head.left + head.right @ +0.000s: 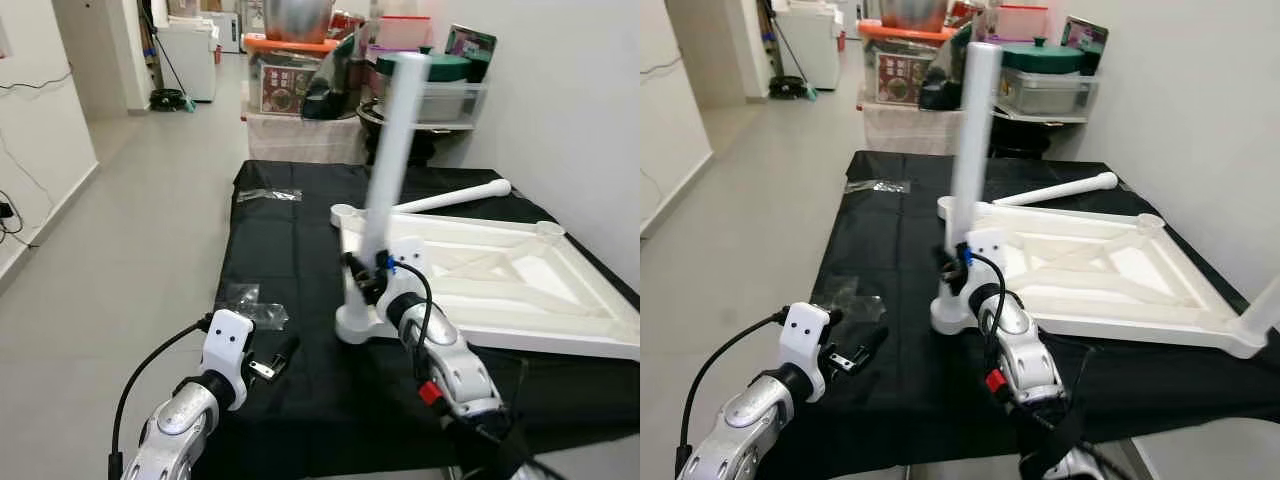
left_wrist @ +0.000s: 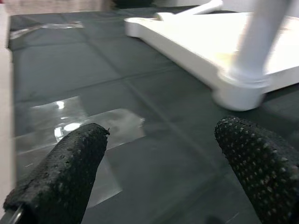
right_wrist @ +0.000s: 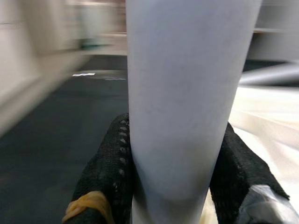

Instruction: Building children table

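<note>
An upturned white plastic tabletop [image 1: 500, 275] lies on a black-covered table [image 1: 290, 240]. A white tubular leg [image 1: 392, 150] stands upright in the tabletop's near-left corner socket [image 1: 358, 322]. My right gripper [image 1: 366, 275] is shut on the lower part of this leg, its black fingers [image 3: 112, 163] pressing both sides of the tube [image 3: 187, 93]. A second white leg [image 1: 455, 197] lies loose along the tabletop's far edge. My left gripper [image 1: 275, 362] hovers open over the cloth to the left of the socket, its fingertips [image 2: 70, 172] apart with nothing between them.
Clear plastic wrappers lie on the cloth near my left gripper [image 1: 250, 305] and at the far left corner [image 1: 268, 194]. Storage boxes and pots [image 1: 320, 70] crowd the space behind the table. A white wall [image 1: 580, 120] runs along the right; open floor [image 1: 130, 230] stretches left.
</note>
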Robot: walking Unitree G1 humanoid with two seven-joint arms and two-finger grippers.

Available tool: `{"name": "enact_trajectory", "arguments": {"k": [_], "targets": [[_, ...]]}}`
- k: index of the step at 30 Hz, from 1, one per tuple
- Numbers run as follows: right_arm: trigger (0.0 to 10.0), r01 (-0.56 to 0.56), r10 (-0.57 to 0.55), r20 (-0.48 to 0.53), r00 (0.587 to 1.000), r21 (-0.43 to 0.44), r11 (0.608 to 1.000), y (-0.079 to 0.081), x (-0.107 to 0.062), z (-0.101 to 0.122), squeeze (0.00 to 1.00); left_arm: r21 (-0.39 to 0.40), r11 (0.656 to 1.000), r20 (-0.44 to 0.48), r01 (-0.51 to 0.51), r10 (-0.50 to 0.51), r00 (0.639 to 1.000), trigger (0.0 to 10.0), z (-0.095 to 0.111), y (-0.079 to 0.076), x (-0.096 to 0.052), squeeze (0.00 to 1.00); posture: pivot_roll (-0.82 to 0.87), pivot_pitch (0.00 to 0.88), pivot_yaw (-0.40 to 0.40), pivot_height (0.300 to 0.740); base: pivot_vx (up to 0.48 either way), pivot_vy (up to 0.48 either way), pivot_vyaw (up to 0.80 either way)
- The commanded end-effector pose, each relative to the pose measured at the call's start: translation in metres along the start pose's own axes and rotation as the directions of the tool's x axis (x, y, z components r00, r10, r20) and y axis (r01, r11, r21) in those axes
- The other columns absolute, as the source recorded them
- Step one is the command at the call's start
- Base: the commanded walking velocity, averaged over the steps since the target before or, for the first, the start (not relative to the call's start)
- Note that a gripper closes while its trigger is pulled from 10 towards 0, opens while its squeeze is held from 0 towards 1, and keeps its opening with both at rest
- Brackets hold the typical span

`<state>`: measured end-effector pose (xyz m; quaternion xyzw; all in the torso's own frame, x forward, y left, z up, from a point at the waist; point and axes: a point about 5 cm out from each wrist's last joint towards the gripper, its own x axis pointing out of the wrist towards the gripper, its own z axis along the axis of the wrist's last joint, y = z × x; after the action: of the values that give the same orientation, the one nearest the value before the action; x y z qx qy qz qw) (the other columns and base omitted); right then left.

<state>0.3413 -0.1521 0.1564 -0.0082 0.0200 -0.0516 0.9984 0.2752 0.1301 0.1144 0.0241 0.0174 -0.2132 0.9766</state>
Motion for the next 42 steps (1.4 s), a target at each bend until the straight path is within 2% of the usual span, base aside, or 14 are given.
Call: {"name": "enact_trajectory", "arguments": {"k": [1, 8, 13, 14, 19, 20, 27, 28, 31, 34, 38, 39, 41, 42], "targets": [[0.0, 0.282, -0.299, -0.142, 0.944, -0.126, 0.951, -0.044, -0.013, -0.033, 0.00, 0.004, 1.000, -0.013, -0.001, 0.001, 1.000, 10.0, -0.003, 0.000, 0.000, 0.00, 0.10, 0.000, -0.096, 0.740, 0.000, 0.000, 0.00], [0.0, 0.406, -0.415, -0.107, 0.904, -0.100, 0.909, -0.044, -0.019, -0.021, 0.00, 0.002, 1.000, -0.015, 0.007, -0.007, 1.000, 10.0, -0.004, -0.003, 0.001, 0.00, 0.09, 0.000, -0.092, 0.740, 0.000, 0.000, 0.00], [0.0, 0.371, -0.376, -0.114, 0.919, -0.066, 0.926, -0.032, -0.010, -0.014, 0.00, 0.004, 1.000, -0.009, 0.004, -0.004, 1.000, 10.0, -0.002, -0.001, 0.002, 0.00, 0.09, 0.000, -0.095, 0.740, 0.000, 0.000, 0.00], [10.0, 0.345, -0.350, -0.123, 0.929, -0.062, 0.936, -0.028, -0.008, -0.014, 0.00, 0.004, 1.000, -0.008, 0.003, -0.003, 1.000, 10.0, -0.002, -0.001, 0.001, 0.00, 0.09, 0.000, -0.095, 0.740, 0.000, 0.000, 0.00], [10.0, 0.177, -0.177, -0.123, 0.977, -0.009, 0.984, -0.011, -0.003, -0.011, 0.00, 0.002, 1.000, -0.009, 0.002, -0.002, 1.000, 10.0, -0.003, -0.001, 0.000, 0.00, 0.09, 0.000, -0.094, 0.740, 0.000, 0.000, 0.00], [10.0, 0.151, -0.148, -0.080, 0.986, 0.029, 0.988, -0.015, -0.002, -0.005, 1.00, 0.001, 1.000, -0.010, 0.003, -0.003, 1.000, 10.0, -0.003, -0.002, -0.001, 0.00, 0.09, 0.000, -0.093, 0.740, 0.000, 0.000, 0.00], [10.0, 0.059, -0.058, -0.053, 0.997, 0.019, 0.998, -0.027, 0.008, 0.002, 1.00, 0.000, 1.000, -0.009, 0.005, -0.005, 1.000, 10.0, -0.003, -0.002, -0.001, 0.00, 0.09, 0.000, -0.091, 0.740, 0.000, 0.000, 0.00], [10.0, -0.040, 0.040, -0.005, 0.999, 0.006, 0.999, -0.028, 0.012, 0.010, 0.00, 0.001, 1.000, -0.009, 0.004, -0.004, 1.000, 10.0, -0.003, -0.002, -0.001, 0.00, 0.09, 0.000, -0.090, 0.740, 0.000, 0.000, 0.00], [10.0, -0.109, 0.109, 0.026, 0.994, -0.008, 0.994, -0.028, 0.015, 0.015, 0.00, 0.002, 1.000, -0.009, 0.004, -0.004, 1.000, 10.0, -0.003, -0.001, -0.001, 0.00, 0.09, 0.000, -0.090, 0.740, 0.000, 0.000, 0.00], [10.0, -0.460, 0.462, 0.125, 0.878, -0.047, 0.887, -0.026, 0.016, 0.037, 0.00, 0.004, 1.000, -0.008, 0.008, -0.008, 1.000, 10.0, -0.002, -0.001, 0.000, 0.00, 0.09, 0.000, -0.089, 0.740, 0.000, 0.000, 0.00], [10.0, -0.601, 0.610, 0.145, 0.779, -0.105, 0.793, -0.020, 0.013, 0.047, 0.00, 0.007, 1.000, -0.008, 0.007, -0.007, 1.000, 10.0, -0.002, 0.000, 0.001, 0.00, 0.10, 0.000, -0.091, 0.740, 0.000, 0.000, 0.00], [8.9, -0.647, 0.659, 0.133, 0.741, -0.125, 0.752, -0.017, 0.012, 0.047, 0.00, 0.008, 1.000, -0.008, 0.005, -0.005, 1.000, 10.0, -0.002, 0.000, 0.001, 0.00, 0.10, 0.000, -0.093, 0.740, 0.000, 0.000, 0.00], [8.9, -0.647, 0.659, 0.133, 0.741, -0.125, 0.752, -0.017, 0.012, 0.047, 0.00, 0.008, 1.000, -0.008, 0.005, -0.005, 1.000, 10.0, -0.002, 0.000, 0.001, 0.00, 0.10, 0.000, -0.093, 0.740, 0.000, 0.000, 0.00], [5.5, -0.686, 0.701, 0.115, 0.704, -0.144, 0.713, -0.015, 0.010, 0.045, 0.00, 0.008, 1.000, -0.008, 0.004, -0.004, 1.000, 10.0, -0.002, 0.000, 0.001, 0.00, 0.11, 0.000, -0.097, 0.740, 0.000, 0.000, 0.00]]}}
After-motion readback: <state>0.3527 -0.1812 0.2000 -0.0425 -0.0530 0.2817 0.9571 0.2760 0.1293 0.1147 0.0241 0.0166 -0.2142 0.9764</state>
